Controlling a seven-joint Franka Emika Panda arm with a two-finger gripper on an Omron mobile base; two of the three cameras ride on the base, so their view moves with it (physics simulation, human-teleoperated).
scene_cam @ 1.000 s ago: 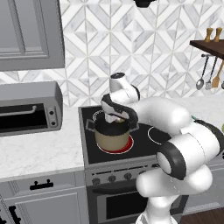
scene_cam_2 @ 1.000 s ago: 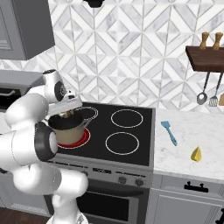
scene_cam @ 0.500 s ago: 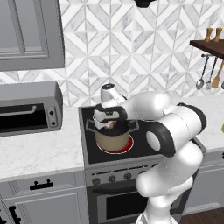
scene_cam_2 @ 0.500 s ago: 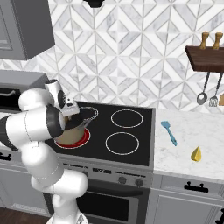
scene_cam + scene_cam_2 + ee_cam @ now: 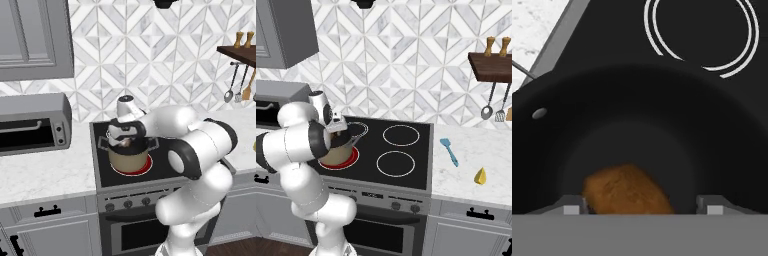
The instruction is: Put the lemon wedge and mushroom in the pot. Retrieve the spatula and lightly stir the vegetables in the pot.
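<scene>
Matt dark pot [image 5: 637, 115], rough brown mushroom [image 5: 626, 191]

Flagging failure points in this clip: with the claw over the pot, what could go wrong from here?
The mushroom lies between the open claw's fingertips; rising carelessly might drag it out. The pot could be knocked on its red burner. The lemon wedge and spatula lie far off on the counter, a long reach.

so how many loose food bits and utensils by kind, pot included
tan-brown rounded mushroom: 1
bright yellow lemon wedge: 1
light teal-blue spatula: 1
beige pot with dark rim: 1
hanging utensils: 3
total: 7
</scene>
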